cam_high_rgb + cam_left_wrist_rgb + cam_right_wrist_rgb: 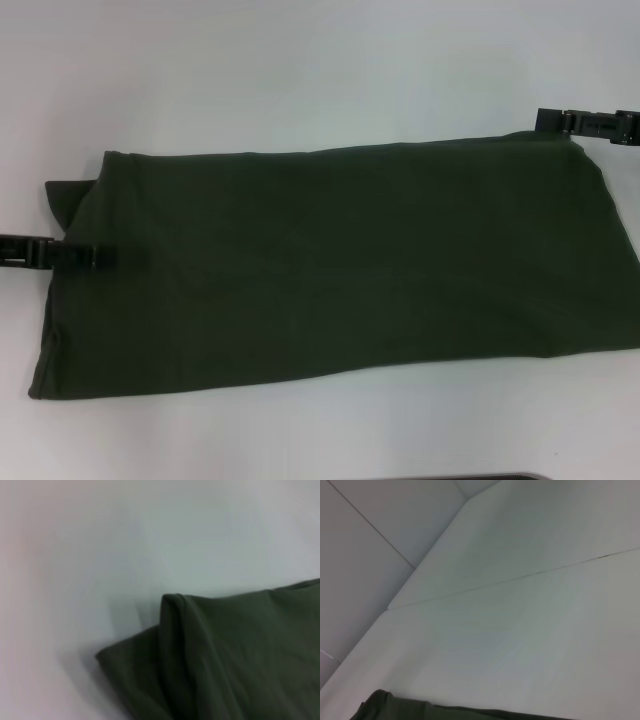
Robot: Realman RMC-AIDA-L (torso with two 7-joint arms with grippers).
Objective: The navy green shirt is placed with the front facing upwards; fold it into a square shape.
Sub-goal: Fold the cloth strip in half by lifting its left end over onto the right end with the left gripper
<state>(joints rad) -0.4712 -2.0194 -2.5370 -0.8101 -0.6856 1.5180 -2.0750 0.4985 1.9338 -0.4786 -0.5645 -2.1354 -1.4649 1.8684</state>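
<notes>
Dark olive-green cotton shirt (330,265) soft, limp, light; you grip doubled edges. Left gripper (100,257) on left edge, right gripper (560,122) at far right corner; grip of both: cannot tell.

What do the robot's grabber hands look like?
Both are black and boxy, made of blocky jointed pieces. The left gripper is a long flat bar with a clasp-like end. The right gripper has square segments with small shiny spots. No cables or markings show.

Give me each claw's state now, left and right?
Left claw: at the navy green shirt's left edge; open or shut cannot be told.
Right claw: at the shirt's far right corner; cannot be told.
</notes>
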